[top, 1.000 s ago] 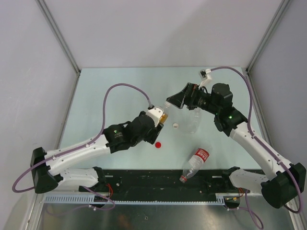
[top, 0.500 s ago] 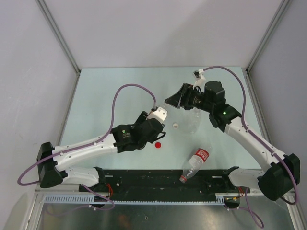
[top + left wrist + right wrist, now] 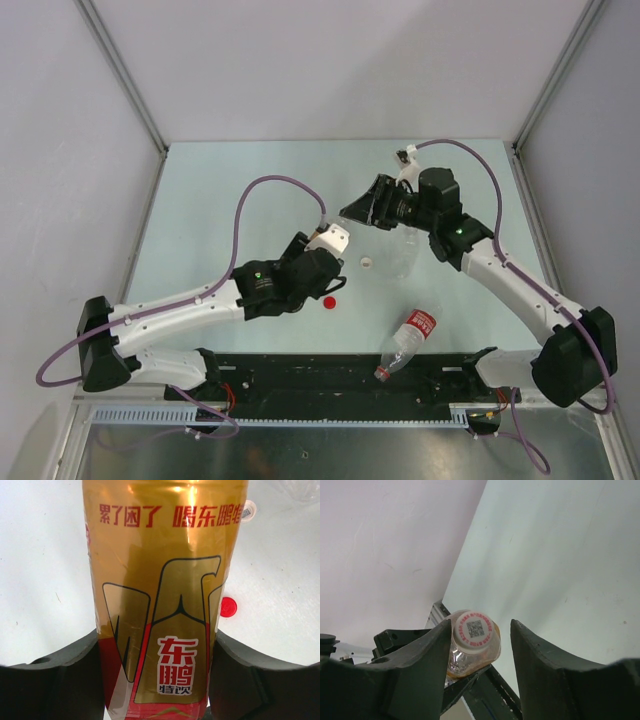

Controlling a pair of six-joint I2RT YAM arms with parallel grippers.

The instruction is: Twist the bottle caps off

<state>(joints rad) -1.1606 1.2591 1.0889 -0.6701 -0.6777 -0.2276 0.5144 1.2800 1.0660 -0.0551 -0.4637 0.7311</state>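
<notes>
My left gripper point(image 3: 156, 635) is shut on the lower body of the amber bottle point(image 3: 165, 580) with the red-yellow label, held off the table. The bottle's white cap point(image 3: 475, 628), printed with a code, sits between the jaws of my right gripper point(image 3: 481, 627). One finger point(image 3: 437, 645) touches the cap and a gap shows at the other, so this gripper is open. In the top view the right gripper point(image 3: 358, 213) meets the left gripper point(image 3: 338, 240) mid-table. A red cap point(image 3: 330, 301) and a white cap point(image 3: 366, 264) lie loose on the table.
A clear unlabelled bottle point(image 3: 405, 250) stands just right of the loose white cap. A clear bottle with a red-white label point(image 3: 408, 342) lies on its side near the front rail point(image 3: 300, 375). Grey walls close in the left, right and back.
My right gripper's jaws have narrowed around the amber bottle's cap and the arm has shifted slightly left. The left arm resettled early on and keeps its hold.
</notes>
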